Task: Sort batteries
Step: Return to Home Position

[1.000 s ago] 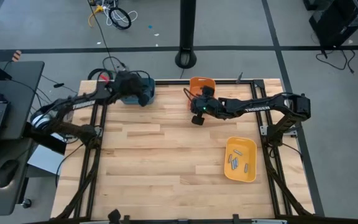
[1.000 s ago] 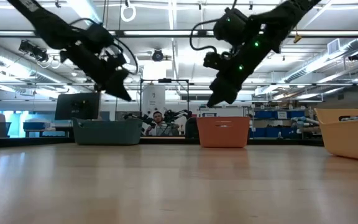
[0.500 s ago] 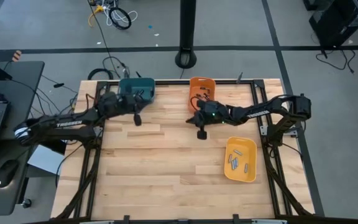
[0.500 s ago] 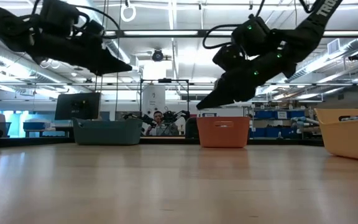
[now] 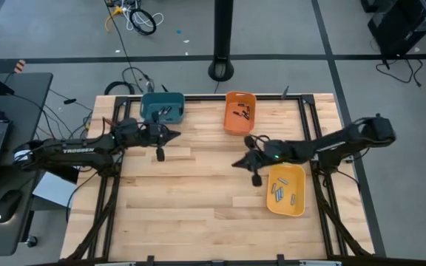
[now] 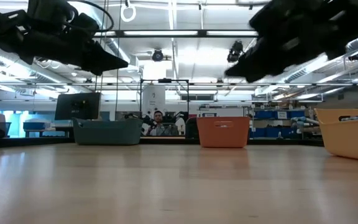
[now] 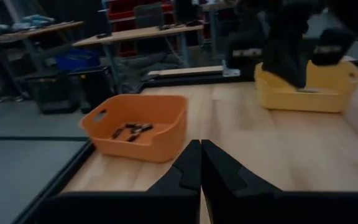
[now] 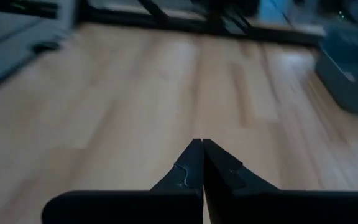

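Note:
Both grippers hang shut and empty above the table. My left gripper point(image 5: 174, 134) points toward the table's right, just in front of the teal bin point(image 5: 161, 108), fingertips together point(image 7: 201, 149). My right gripper point(image 5: 235, 163) points toward the table's left beside the yellow bin point(image 5: 285, 189), fingertips together point(image 8: 202, 147). Several silvery batteries point(image 5: 281, 192) lie in the yellow bin. Dark batteries point(image 7: 131, 130) lie in the orange bin point(image 5: 239, 112). A few more batteries point(image 5: 163, 111) lie in the teal bin.
The three bins rest on the wooden table point(image 5: 191, 199): teal and orange along the far edge, yellow near the right edge. A dark metal frame point(image 5: 113, 192) runs around the table. In the low view a person point(image 6: 159, 118) sits far behind it.
My left gripper has drawn back from above the teal bin toward the near edge and tipped from pointing down to nearly level. My right gripper has gone from beside the orange bin toward the near right, up to the yellow bin, and has also tipped up toward level.

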{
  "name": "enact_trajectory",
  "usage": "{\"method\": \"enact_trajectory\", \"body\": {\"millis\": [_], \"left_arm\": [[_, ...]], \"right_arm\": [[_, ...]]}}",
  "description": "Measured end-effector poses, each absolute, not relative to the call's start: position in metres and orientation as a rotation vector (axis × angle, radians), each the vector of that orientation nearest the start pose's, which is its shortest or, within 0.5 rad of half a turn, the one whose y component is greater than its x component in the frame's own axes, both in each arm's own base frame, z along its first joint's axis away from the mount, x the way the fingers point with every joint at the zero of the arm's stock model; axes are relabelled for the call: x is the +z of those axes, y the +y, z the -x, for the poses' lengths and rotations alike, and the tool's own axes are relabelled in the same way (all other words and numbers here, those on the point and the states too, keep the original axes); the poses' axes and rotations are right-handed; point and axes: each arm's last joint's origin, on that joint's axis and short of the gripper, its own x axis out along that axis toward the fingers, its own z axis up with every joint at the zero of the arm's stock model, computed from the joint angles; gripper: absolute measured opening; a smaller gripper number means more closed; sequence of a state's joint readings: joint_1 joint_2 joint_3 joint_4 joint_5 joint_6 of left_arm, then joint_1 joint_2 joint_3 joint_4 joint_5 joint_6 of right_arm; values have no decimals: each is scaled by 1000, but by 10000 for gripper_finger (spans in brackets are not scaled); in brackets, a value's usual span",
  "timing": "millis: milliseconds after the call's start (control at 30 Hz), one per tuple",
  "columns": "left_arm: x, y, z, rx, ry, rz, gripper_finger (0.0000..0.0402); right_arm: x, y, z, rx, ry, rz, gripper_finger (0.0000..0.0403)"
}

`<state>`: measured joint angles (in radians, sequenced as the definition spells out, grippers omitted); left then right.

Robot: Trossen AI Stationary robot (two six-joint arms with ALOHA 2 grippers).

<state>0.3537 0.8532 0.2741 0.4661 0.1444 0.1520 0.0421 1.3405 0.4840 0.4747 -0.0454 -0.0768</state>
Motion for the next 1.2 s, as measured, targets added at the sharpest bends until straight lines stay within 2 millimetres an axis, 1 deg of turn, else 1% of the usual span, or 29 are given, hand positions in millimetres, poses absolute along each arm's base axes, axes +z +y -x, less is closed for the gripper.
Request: {"method": "enact_trajectory", "body": {"millis": [67, 133, 233, 433, 567, 767, 900, 1000, 1100, 1200], "left_arm": [[208, 54, -171, 176, 125, -126, 11], [208, 49, -172, 149, 126, -142, 11], [208, 44, -173, 123, 130, -174, 11], [212, 41, -174, 120, 92, -191, 11], [212, 41, -174, 120, 87, -192, 11], [214, 41, -174, 128, 73, -196, 11], [216, 42, -172, 159, 64, -198, 11], [215, 42, -172, 160, 67, -197, 11], [208, 41, -168, 165, 22, -205, 11], [194, 39, -159, 187, -43, -212, 11]], "right_arm": [[185, 23, -247, 144, 327, 95, 7], [186, 30, -235, 178, 295, 114, 7], [182, 33, -215, 187, 253, 120, 7], [170, 20, -175, 171, 152, 85, 7], [167, 12, -157, 219, 91, 49, 7], [160, 0, -138, 185, 33, 47, 7], [156, -3, -132, 138, 94, 47, 7], [159, -3, -128, 117, 76, 84, 7], [161, -4, -124, 105, 61, 106, 7], [160, -8, -120, 50, 79, 121, 7]]}}
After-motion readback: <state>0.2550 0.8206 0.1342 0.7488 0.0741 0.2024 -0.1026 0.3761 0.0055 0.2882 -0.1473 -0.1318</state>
